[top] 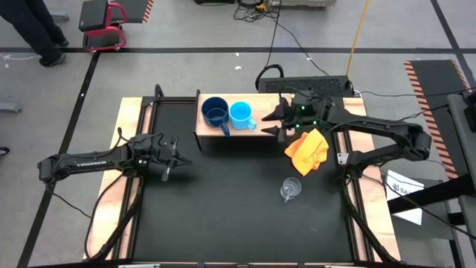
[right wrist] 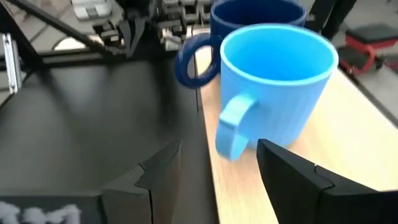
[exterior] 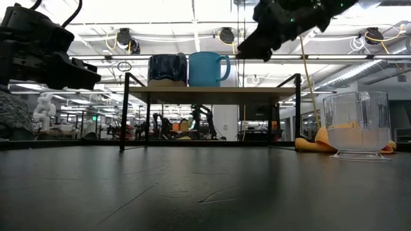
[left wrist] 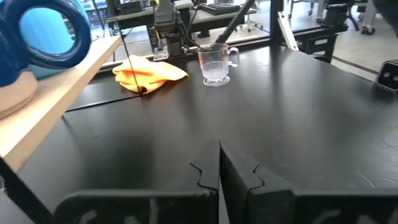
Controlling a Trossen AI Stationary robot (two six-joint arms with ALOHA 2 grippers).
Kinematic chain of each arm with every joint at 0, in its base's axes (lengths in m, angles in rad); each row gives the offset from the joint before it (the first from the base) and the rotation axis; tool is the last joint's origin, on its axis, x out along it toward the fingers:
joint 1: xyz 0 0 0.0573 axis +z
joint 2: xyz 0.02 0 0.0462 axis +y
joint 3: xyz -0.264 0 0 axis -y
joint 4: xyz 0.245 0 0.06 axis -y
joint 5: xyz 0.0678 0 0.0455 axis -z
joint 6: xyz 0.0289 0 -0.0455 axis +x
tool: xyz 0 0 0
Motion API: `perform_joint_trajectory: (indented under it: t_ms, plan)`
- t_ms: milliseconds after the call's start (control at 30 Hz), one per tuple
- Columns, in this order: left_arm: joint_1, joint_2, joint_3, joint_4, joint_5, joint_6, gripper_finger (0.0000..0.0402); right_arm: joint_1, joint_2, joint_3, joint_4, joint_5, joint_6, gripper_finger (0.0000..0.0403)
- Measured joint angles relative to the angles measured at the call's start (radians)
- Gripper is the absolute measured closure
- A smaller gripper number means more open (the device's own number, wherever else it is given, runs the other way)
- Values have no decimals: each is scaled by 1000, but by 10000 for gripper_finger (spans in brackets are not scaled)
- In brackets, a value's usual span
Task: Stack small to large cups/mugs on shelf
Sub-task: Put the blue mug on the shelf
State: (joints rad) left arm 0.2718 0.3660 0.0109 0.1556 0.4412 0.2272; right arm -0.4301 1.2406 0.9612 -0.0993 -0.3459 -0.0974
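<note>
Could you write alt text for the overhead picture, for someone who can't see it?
A dark navy-blue mug and a light sky-blue mug stand side by side on a low wooden shelf, with the right hand open just beside them. A small clear glass cup and an orange-yellow cloth lie on the black table; the left hand waits shut, apart.

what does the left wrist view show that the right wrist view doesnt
Only the left wrist view shows the glass cup and the orange cloth on the black table, plus the shut left gripper. Only the right wrist view shows the open right gripper just short of the light blue mug, whose handle faces it. Both show the navy mug on the shelf, and the black table.
</note>
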Motion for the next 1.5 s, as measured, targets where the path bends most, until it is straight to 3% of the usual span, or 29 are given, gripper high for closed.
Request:
perform_joint_trajectory:
  t_ms: [200,500,933,1500]
  plan:
    - [0,0,0,-5,5,0,374,-3,15,-87,154,0,23,204]
    - [0,0,0,-5,5,6,396,-2,14,-174,325,0,91,204]
    - [0,0,0,-4,5,1,372,19,24,-182,373,1,86,204]
    - [0,0,0,-2,6,-2,371,39,74,-183,440,8,85,204]
